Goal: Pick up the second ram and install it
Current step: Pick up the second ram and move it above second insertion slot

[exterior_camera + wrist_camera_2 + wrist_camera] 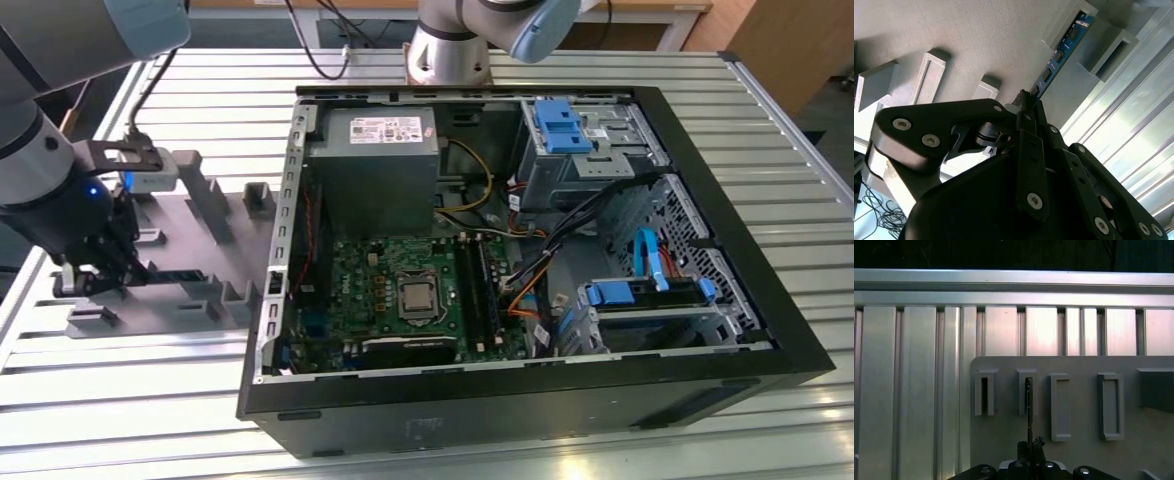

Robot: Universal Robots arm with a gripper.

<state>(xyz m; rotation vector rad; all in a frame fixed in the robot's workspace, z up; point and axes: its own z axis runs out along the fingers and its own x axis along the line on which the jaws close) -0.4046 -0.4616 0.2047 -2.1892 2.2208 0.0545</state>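
The ram (1061, 47) is a thin blue-green stick with small dark chips. Its middle sits between the tips of the gripper (1026, 100), and the jaws look clenched there, one on each flat face. Its long axis runs roughly level, across the gripper's own reach, so the stick lies across the fingers rather than reading as an extension of them.

In the first wrist view the ram (1028, 410) appears edge-on as a single dark line. It leads from the gripper (1030, 444) to a narrow slot in the grey tray (1004, 440). The far end meets that slot; I cannot tell whether it is seated there or just clear of it. A matching slot just beside it looks vacant, and wider pockets follow along the same row.

In the exterior view the gripper (100, 272) points down onto the tray (200, 215), which rests on a ribbed metal worktop (134, 400). The open computer case (787, 345) lies just beside the tray, toward the exterior view's right. Inside it is the green motherboard (387, 270), with long black memory slots (478, 290) near its middle, well apart from the jaws. Whether a stick already sits in those slots is too small to tell.
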